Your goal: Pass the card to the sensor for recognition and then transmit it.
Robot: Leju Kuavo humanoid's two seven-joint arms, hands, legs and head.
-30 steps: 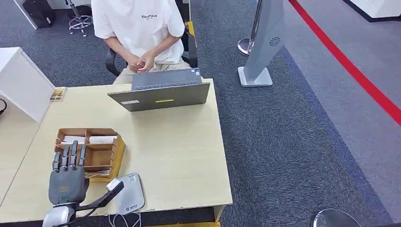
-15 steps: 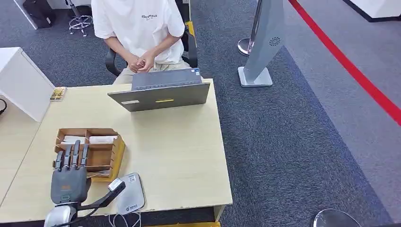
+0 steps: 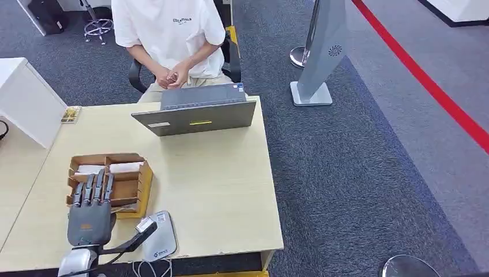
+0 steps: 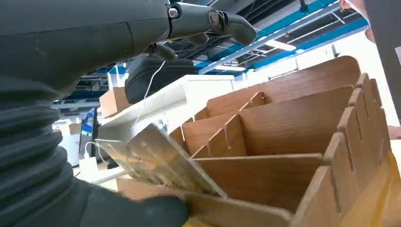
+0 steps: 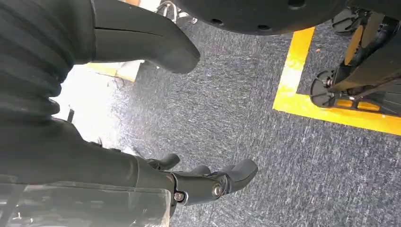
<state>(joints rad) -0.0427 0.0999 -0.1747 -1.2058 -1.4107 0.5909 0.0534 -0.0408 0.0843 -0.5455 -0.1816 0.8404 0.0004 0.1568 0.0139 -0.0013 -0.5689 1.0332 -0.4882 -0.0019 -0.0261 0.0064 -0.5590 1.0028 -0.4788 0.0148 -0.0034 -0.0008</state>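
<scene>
The left robot hand [image 3: 89, 216] hovers fingers spread, holding nothing, over the wooden slotted card box [image 3: 141, 182] beside the desk's [image 3: 219, 190] near edge; right robot hand [image 5: 208, 182] hangs loosely curled, empty.

Tilted card [image 4: 156, 161] in wooden organizer [image 4: 293, 123]

Matt dark plastic covers the left hand [image 3: 88, 216], spread above a slotted wooden box [image 3: 134, 180] with smooth brown panels. Just above the thumb, a card [image 4: 156, 163] shines glossy. Beside it sits a smooth white plastic sensor [image 3: 160, 237].
</scene>
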